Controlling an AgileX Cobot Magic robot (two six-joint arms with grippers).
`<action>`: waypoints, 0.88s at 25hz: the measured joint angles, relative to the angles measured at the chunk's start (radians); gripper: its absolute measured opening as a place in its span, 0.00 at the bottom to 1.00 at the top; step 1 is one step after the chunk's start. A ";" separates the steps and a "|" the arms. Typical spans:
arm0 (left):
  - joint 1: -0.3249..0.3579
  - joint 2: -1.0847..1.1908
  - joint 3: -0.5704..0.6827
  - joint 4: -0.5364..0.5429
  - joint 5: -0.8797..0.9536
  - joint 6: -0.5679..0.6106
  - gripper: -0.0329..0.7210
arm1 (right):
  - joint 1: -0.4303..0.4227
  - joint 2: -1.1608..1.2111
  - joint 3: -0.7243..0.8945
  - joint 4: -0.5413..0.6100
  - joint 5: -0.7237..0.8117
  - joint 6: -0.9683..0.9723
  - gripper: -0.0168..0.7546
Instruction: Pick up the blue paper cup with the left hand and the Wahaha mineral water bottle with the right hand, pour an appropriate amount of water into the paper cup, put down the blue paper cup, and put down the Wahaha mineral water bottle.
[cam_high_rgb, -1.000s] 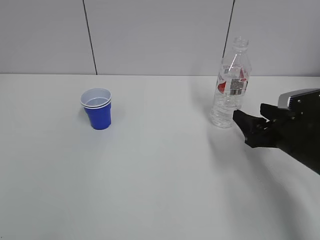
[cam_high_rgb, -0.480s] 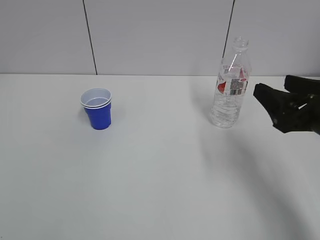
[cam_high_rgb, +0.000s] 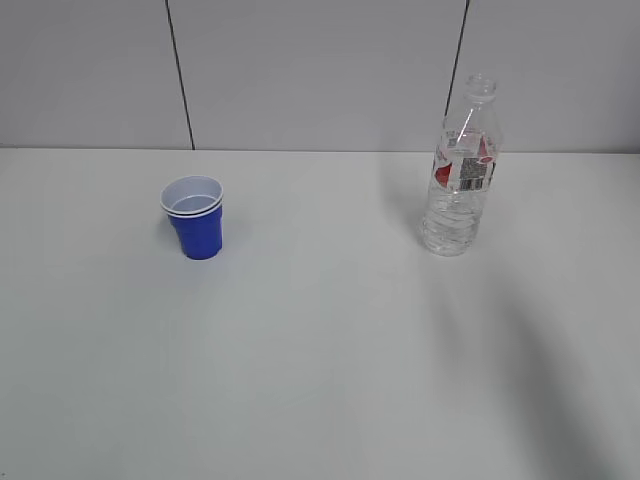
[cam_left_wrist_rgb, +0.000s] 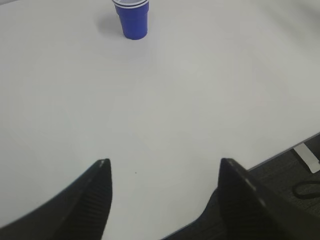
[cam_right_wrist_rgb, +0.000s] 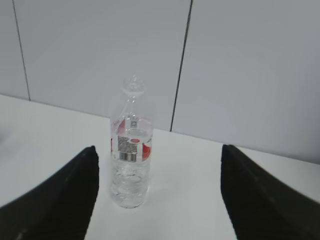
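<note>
The blue paper cup (cam_high_rgb: 197, 217) stands upright on the white table at the left; it also shows at the top of the left wrist view (cam_left_wrist_rgb: 132, 17). The Wahaha mineral water bottle (cam_high_rgb: 460, 170) stands upright at the right, capless, with its red-and-white label. In the right wrist view the bottle (cam_right_wrist_rgb: 131, 145) stands ahead of my open right gripper (cam_right_wrist_rgb: 159, 150), apart from both fingers. My left gripper (cam_left_wrist_rgb: 165, 162) is open and empty, far back from the cup, near the table's front edge. Neither arm shows in the exterior view.
The white table (cam_high_rgb: 320, 350) runs back to a grey panelled wall (cam_high_rgb: 320, 70). In the left wrist view the table's front edge (cam_left_wrist_rgb: 280, 155) and dark floor with a cable (cam_left_wrist_rgb: 305, 187) show at the lower right.
My right gripper, close beside the bottle a second ago, has drawn back to the right and left the exterior view. The bottle and the cup have not moved.
</note>
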 joint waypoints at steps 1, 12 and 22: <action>0.000 0.000 0.000 0.000 0.000 0.000 0.71 | 0.000 -0.062 0.000 0.000 0.046 0.007 0.76; 0.000 0.000 0.000 0.000 0.000 0.000 0.70 | 0.000 -0.593 0.002 0.058 0.604 0.021 0.76; 0.000 0.000 0.000 0.000 0.000 0.000 0.70 | 0.000 -0.739 -0.196 0.280 1.131 -0.147 0.76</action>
